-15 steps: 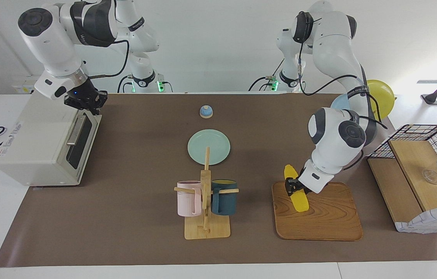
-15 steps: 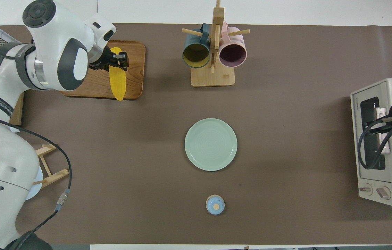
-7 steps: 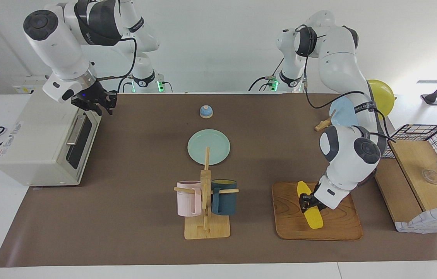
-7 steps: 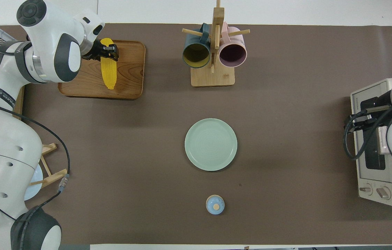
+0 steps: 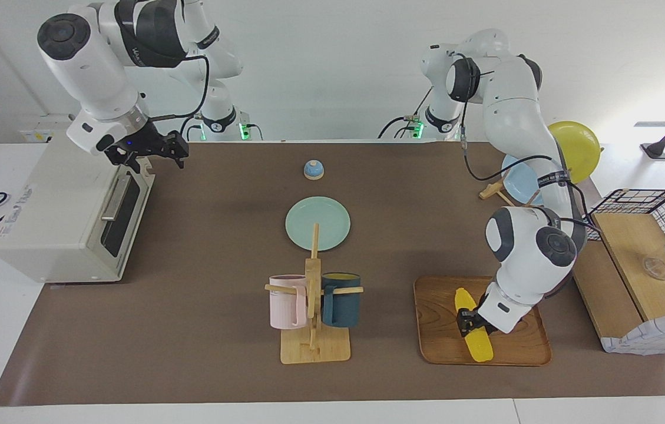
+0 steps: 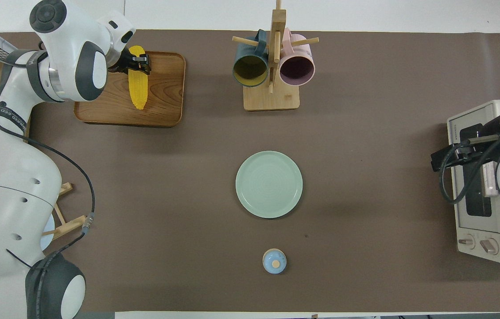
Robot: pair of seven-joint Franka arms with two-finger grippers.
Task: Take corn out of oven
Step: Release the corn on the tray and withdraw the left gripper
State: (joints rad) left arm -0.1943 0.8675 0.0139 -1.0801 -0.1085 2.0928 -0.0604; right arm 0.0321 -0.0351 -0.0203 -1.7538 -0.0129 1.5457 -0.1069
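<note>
On the wooden tray (image 5: 520, 347) at the left arm's end of the table lay the corn (image 5: 473, 333) — well apart from the oven (image 5: 67, 218) at the right arm's end, its door up. The cob's long axis ran toward and away from the robots. The left gripper (image 5: 469, 321) sat clamped around its middle. The right gripper (image 5: 155, 154), fingers spread and empty, hung over the oven's upper front edge. Writing on the oven's top was unreadable.

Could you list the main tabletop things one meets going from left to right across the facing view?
oven → pink mug → dark blue mug → wooden tray → corn → wire basket
</note>
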